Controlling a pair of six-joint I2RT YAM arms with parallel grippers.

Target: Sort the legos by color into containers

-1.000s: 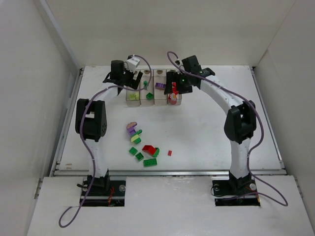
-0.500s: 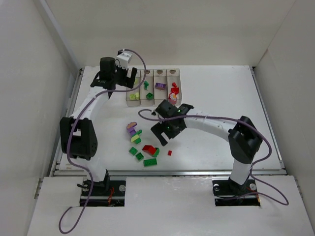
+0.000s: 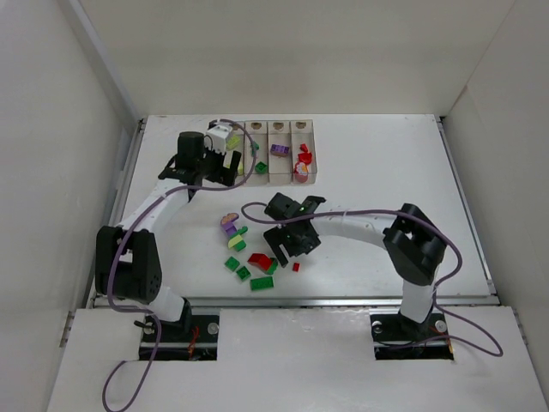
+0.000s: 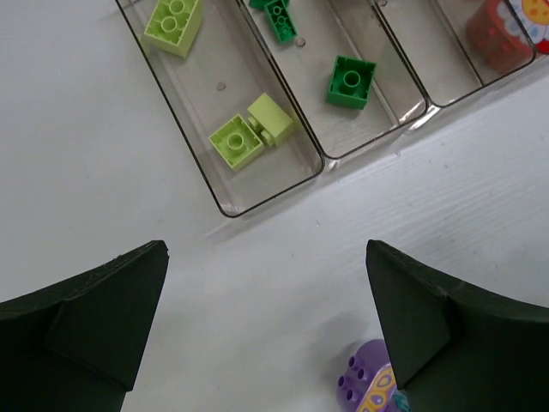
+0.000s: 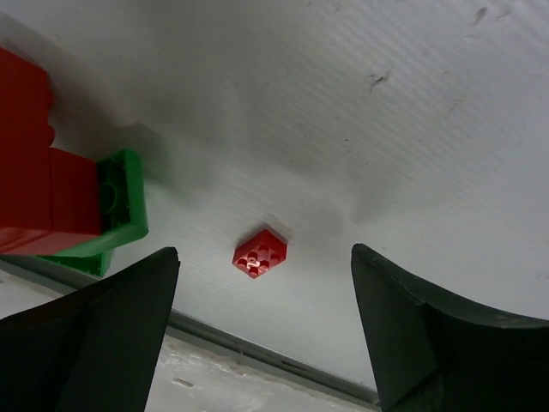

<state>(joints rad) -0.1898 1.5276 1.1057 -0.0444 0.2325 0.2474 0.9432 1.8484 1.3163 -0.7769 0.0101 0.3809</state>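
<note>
The four joined clear containers [image 3: 280, 168] stand at the table's back. In the left wrist view they hold yellow-green bricks [image 4: 236, 142], dark green bricks [image 4: 350, 81] and a red piece [image 4: 497, 21]. My left gripper [image 3: 214, 174] is open and empty just in front of the leftmost box, with a purple piece [image 4: 369, 382] by its right finger. Loose legos [image 3: 249, 257] lie near the front. My right gripper [image 3: 292, 251] is open and empty above a small red brick [image 5: 260, 252], which also shows in the top view [image 3: 296, 267].
A large red brick [image 5: 34, 189] and a dark green brick [image 5: 120, 206] lie left of the small red one. The table's metal front rail [image 5: 257, 348] runs just beyond it. White walls enclose the table.
My right arm swung from the containers down to the loose pile and now hovers over the small red brick. My left gripper drew back from above the boxes to their near end.
</note>
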